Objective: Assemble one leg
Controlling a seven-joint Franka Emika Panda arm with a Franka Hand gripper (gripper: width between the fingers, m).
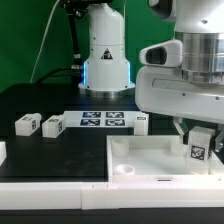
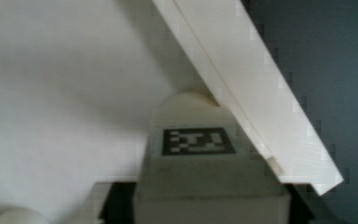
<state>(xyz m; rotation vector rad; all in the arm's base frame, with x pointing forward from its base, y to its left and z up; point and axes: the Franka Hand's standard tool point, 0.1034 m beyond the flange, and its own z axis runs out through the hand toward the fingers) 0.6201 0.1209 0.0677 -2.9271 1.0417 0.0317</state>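
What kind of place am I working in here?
Probably a robotics lab bench: a black tabletop with the marker board fixed on it, tagged white furniture parts such as the leg in the tool, and a white arm base behind.

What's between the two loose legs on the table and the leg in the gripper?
In the exterior view, the marker board lies between the loose legs and the held leg; the white panel lies nearer.
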